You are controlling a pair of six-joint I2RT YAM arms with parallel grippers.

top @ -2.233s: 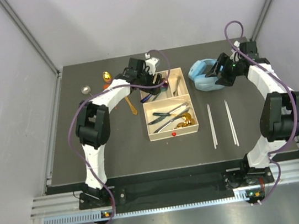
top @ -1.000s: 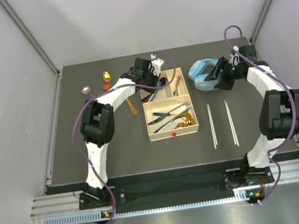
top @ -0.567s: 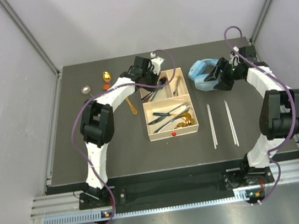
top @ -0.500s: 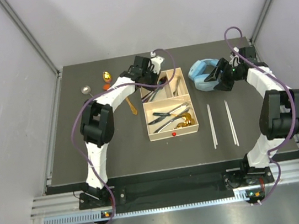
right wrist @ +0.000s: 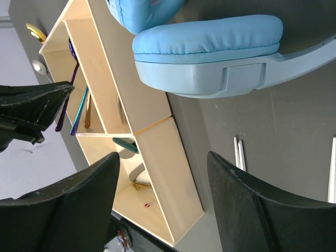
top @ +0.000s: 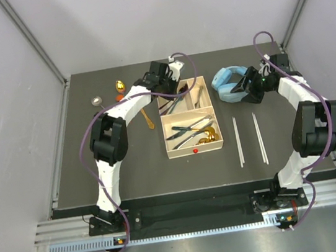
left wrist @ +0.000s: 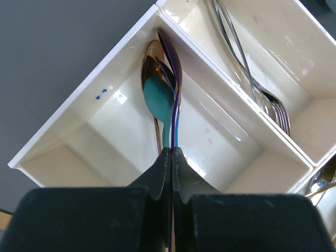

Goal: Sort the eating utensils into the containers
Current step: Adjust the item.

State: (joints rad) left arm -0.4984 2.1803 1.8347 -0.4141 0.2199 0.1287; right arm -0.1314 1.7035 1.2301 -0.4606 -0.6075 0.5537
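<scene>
The cream tray [top: 165,140] lies mid-table, with knives and a gold spoon in its large near section. My left gripper [top: 170,92] hangs over the far-left small compartment [left wrist: 89,100]. It is shut [left wrist: 172,152] on the thin handle of a purple spoon, whose bowl is raised above a teal spoon [left wrist: 158,97] and a copper spoon in that compartment. Forks [left wrist: 252,84] lie in the neighbouring small section. My right gripper [top: 245,90] is open [right wrist: 163,157] and holds nothing, next to the headphones. Two pairs of chopsticks [top: 238,141] lie on the table to the right of the tray.
Light-blue headphones [top: 228,83] sit at the back right, close to my right gripper. A gold spoon [top: 120,84], a silver spoon [top: 97,101] and a wooden-looking utensil [top: 148,119] lie on the dark table left of the tray. Grey walls enclose the table.
My left wrist has shifted slightly toward the far edge and its gripper has shut on the purple spoon. The right arm has barely moved.
</scene>
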